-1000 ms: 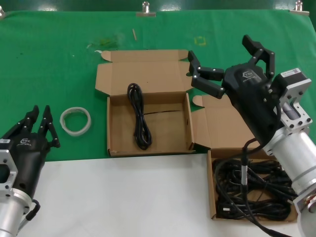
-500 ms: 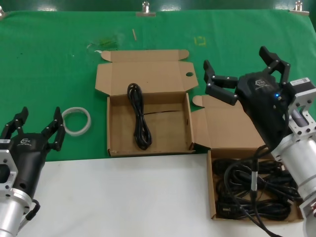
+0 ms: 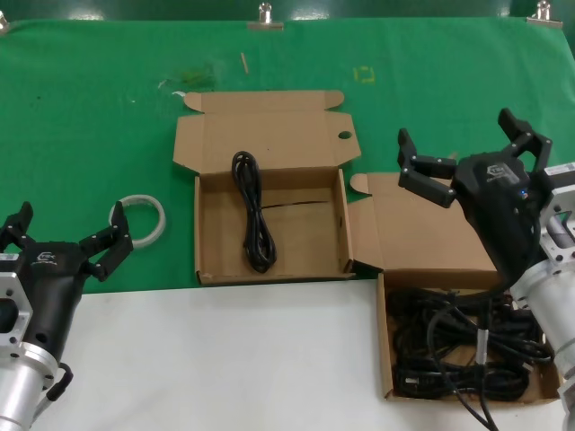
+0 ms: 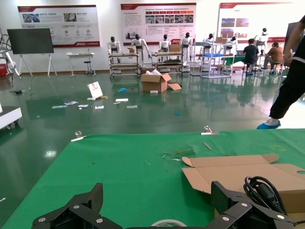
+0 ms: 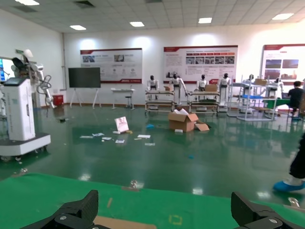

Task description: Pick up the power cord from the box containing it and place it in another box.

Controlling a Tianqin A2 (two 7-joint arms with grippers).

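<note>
Power cord (image 3: pixel 253 211) lies in the left cardboard box (image 3: pixel 269 266), a thin black hank running front to back along the box floor, slightly kinked, looped end toward the raised flap. Not held by anything.

Right gripper (image 3: pixel 473 160) hovers spread wide over the flap of the right box (image 3: pixel 386 364), which holds a heap of black cords (image 3: pixel 467 346). Left gripper (image 3: pixel 63 244) also spread wide, raised near the white ring (image 3: pixel 138 218), well apart from the cord.

Judgement: the pick is not begun. Best approach is from above, fingers straddling the hank's narrow width near mid-length, clear of the box walls, closing on all strands at once.
</note>
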